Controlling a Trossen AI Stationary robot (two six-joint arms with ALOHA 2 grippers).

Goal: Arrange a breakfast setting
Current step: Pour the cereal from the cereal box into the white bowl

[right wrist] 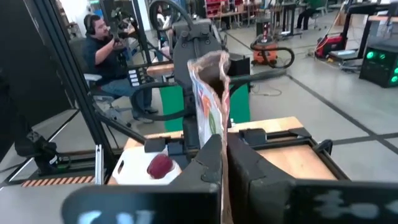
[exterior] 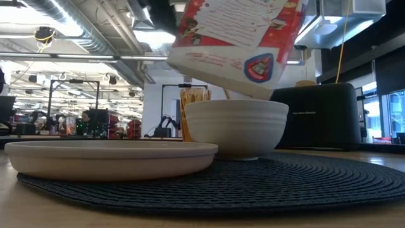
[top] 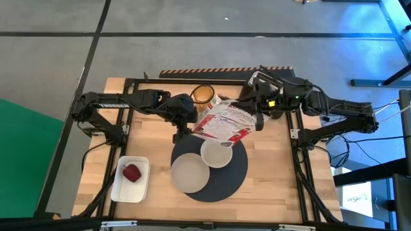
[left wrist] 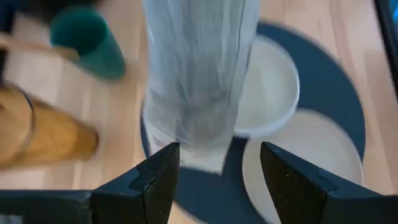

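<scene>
Tilting over the small white bowl (top: 216, 154) at frame centre, a light, crushable cereal bag (top: 223, 122) sits pinched at its top in the right gripper (top: 258, 110), while the left gripper (top: 182, 131) hangs open beside it.

Overhead, table-level (close) — two wrist-mounted

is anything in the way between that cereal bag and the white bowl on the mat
Nothing visible. The cereal bag, pinched by the right gripper, hangs tilted directly above the white bowl with open air between them. The left gripper, open, sits at the bag's lower end, beside the gap.
</scene>
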